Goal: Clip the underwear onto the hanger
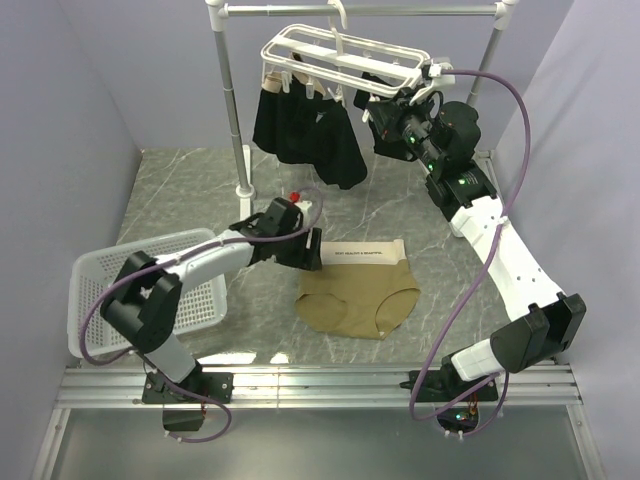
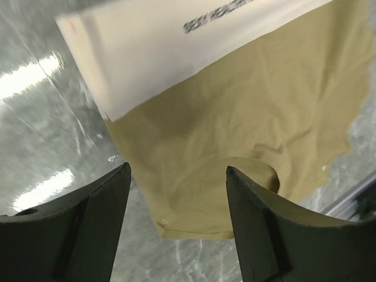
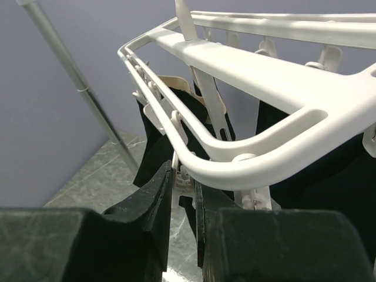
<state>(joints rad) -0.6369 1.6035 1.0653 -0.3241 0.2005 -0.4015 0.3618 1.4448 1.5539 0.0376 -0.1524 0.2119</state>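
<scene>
Lying flat near the front of the grey marble-patterned table (image 1: 190, 190), the tan soft-fabric underwear (image 1: 358, 300) is spread with leg openings toward the arm bases and its paler cream waistband (image 1: 366, 251) on the far side; a short line of small dark printed lettering (image 2: 220, 14) runs along that band; the khaki cloth below it is smooth, with faint creases and a curved leg hem; to its left stands a white plastic lattice basket (image 1: 100, 272), well apart from the briefs. The left gripper (image 2: 178, 176) hovers over the left end of the garment, its two dark fingers spread wide with nothing between them but the cloth beneath. Farther back and higher, the right gripper (image 3: 183, 176) reaches up under the near corner of the white plastic rectangular hanger (image 3: 247, 76); its fingers stand only slightly apart, a small white clip (image 3: 181, 169) showing in the slit; whether they pinch it cannot be told. Black garments (image 1: 300, 130) dangle from the frame, which hooks over the grey-white metal pole rack (image 1: 232, 110) at the back.
</scene>
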